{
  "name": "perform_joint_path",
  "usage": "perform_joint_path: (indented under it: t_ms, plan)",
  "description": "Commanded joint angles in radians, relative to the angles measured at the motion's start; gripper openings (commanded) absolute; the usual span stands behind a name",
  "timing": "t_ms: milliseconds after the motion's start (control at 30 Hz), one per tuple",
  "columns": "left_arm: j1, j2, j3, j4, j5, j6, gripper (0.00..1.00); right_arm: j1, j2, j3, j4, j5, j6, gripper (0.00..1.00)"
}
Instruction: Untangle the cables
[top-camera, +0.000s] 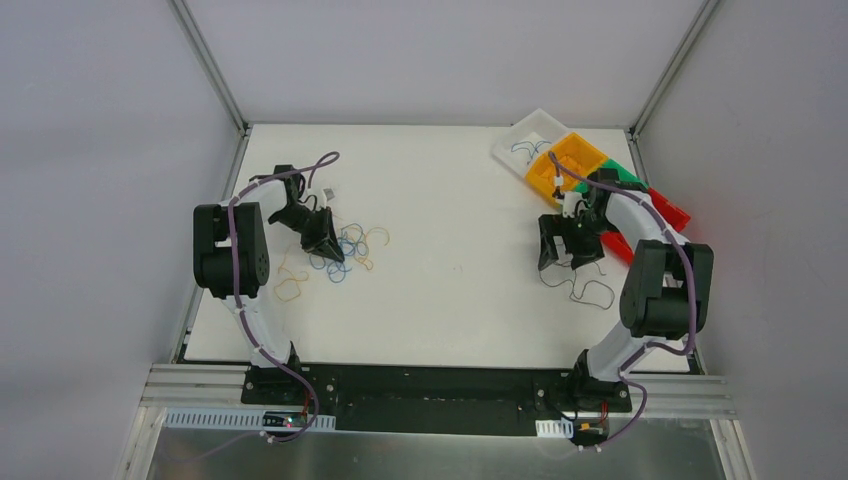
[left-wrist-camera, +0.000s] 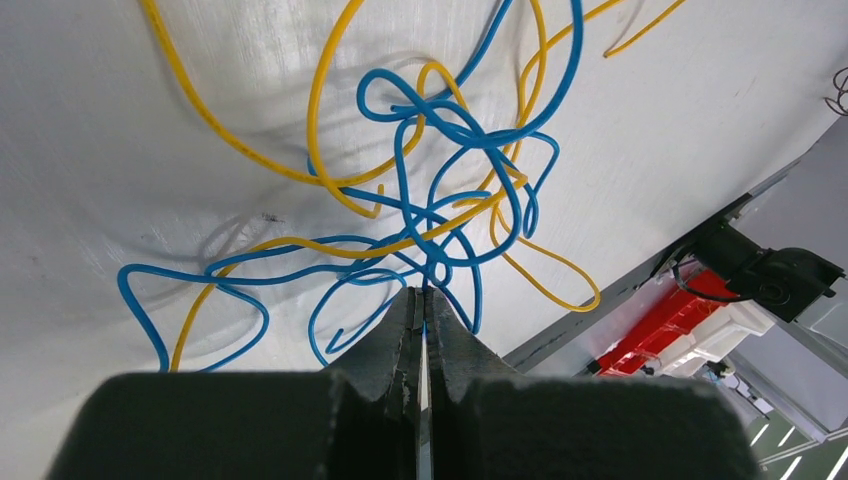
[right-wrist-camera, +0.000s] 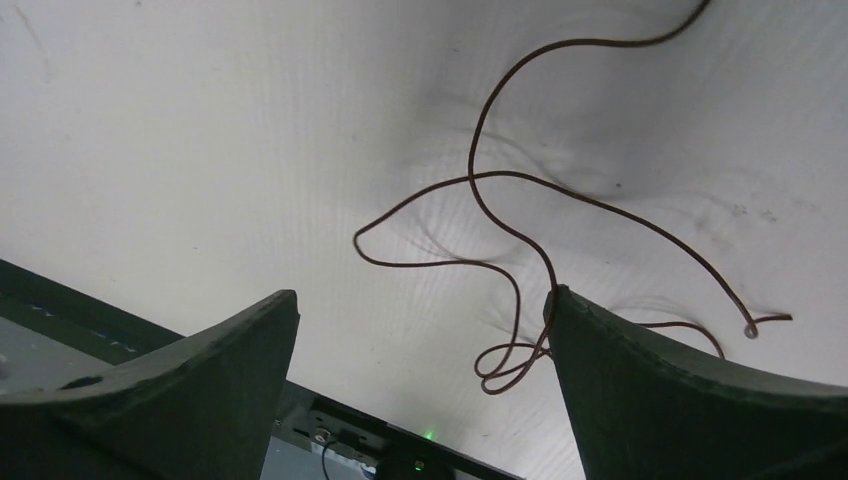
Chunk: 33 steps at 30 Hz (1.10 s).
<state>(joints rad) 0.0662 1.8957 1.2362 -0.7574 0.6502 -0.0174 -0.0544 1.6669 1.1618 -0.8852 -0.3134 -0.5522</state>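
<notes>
A tangle of thin blue and yellow cables (top-camera: 355, 245) lies on the white table left of centre. My left gripper (top-camera: 335, 258) sits at its near-left edge. In the left wrist view the left gripper (left-wrist-camera: 424, 293) is shut, with a strand of the blue cable (left-wrist-camera: 470, 135) pinched between the tips. Yellow cable (left-wrist-camera: 230, 135) threads through the blue loops. Loose yellow loops (top-camera: 292, 288) lie nearer the left arm. My right gripper (top-camera: 572, 262) is open over a dark brown cable (top-camera: 590, 292). In the right wrist view that cable (right-wrist-camera: 478, 177) lies between the wide-open jaws (right-wrist-camera: 422, 293), touching the right finger.
A white tray (top-camera: 530, 145) with a wire in it and orange (top-camera: 565, 160), green and red bins stand at the back right, just behind the right arm. The table's black front rail (top-camera: 450, 385) runs between the arm bases.
</notes>
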Motion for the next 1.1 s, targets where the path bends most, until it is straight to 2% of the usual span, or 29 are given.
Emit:
perform_joint_path:
  t_ms: [0,133,267,433,500,600,800,933,1067]
  plan:
    - [-0.001,-0.044,-0.021,-0.034,0.007,0.008,0.00,0.051,0.012,0.031,0.003,-0.086,0.095,0.96]
    - [-0.001,-0.052,-0.026,-0.035,-0.001,0.008,0.00,0.124,0.050,-0.003,0.108,0.022,0.154,0.93]
    - [0.000,-0.063,-0.027,-0.043,-0.012,0.037,0.00,0.168,0.073,-0.012,0.150,0.117,0.181,0.86]
    - [0.000,-0.058,-0.029,-0.047,-0.016,0.048,0.00,0.232,0.009,-0.079,0.203,0.248,0.186,0.71]
    - [0.000,-0.053,-0.027,-0.047,-0.012,0.048,0.00,0.254,-0.017,-0.119,0.226,0.290,0.186,0.61]
    - [0.002,-0.048,-0.021,-0.046,-0.011,0.048,0.00,0.273,-0.039,-0.149,0.239,0.346,0.183,0.39]
    - [0.001,-0.047,-0.012,-0.054,0.007,0.066,0.00,0.268,-0.124,-0.089,0.160,0.347,0.109,0.00]
    - [-0.010,-0.064,-0.019,-0.057,0.098,0.091,0.00,0.235,-0.215,0.019,0.054,0.253,0.049,0.00]
    - [-0.048,-0.073,-0.030,-0.058,0.107,0.122,0.00,0.158,-0.235,0.194,-0.054,0.163,0.015,0.00]
